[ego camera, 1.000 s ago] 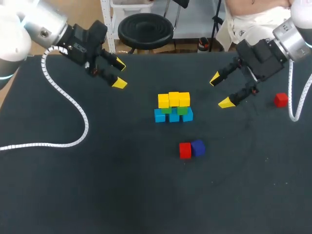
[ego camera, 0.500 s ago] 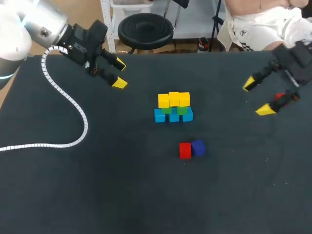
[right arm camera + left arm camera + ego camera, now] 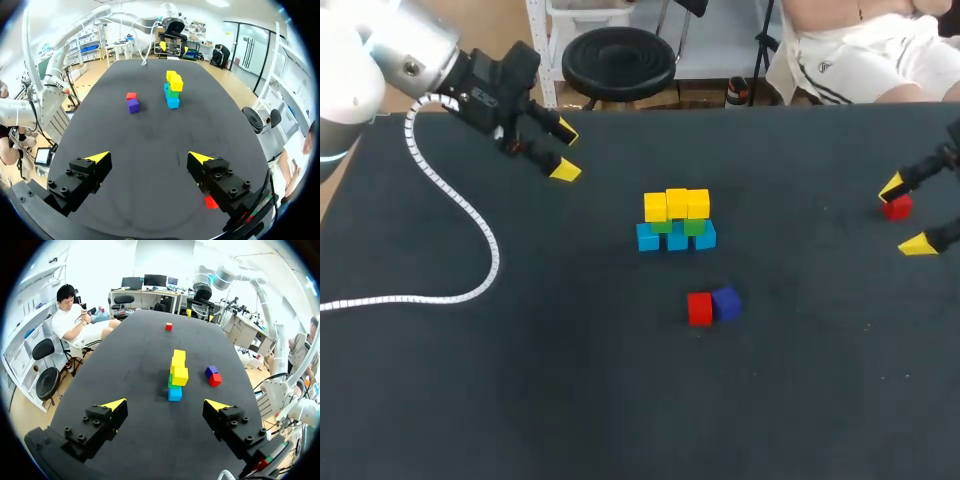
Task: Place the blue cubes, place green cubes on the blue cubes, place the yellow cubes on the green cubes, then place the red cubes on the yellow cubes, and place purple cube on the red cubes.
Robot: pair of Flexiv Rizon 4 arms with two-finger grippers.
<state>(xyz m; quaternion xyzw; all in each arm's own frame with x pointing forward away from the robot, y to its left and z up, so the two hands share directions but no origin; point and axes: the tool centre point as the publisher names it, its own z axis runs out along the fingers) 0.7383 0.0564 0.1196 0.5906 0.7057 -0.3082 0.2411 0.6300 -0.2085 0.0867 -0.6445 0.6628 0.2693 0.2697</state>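
Built at mid-table: a row of small blue cubes [image 3: 676, 238], small green cubes [image 3: 694, 226] on them, small yellow cubes [image 3: 677, 204] on top (three tiers of five, judging by the task). Left to place: a small red cube [image 3: 699, 309] touching the small purple cube [image 3: 726, 303], just in front of the stack. Near the right edge, a second red cube [image 3: 895, 208], on the table well below one of the spread fingers of the right gripper [image 3: 905, 215]. Left gripper [image 3: 565, 152] likewise spread, above the far left of the matte black tabletop [image 3: 620, 410].

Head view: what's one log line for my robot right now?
stack: blue, green, yellow layers up | right pincer: open, near far red cube | left pincer: open, empty | second red cube, purple cube: unstacked
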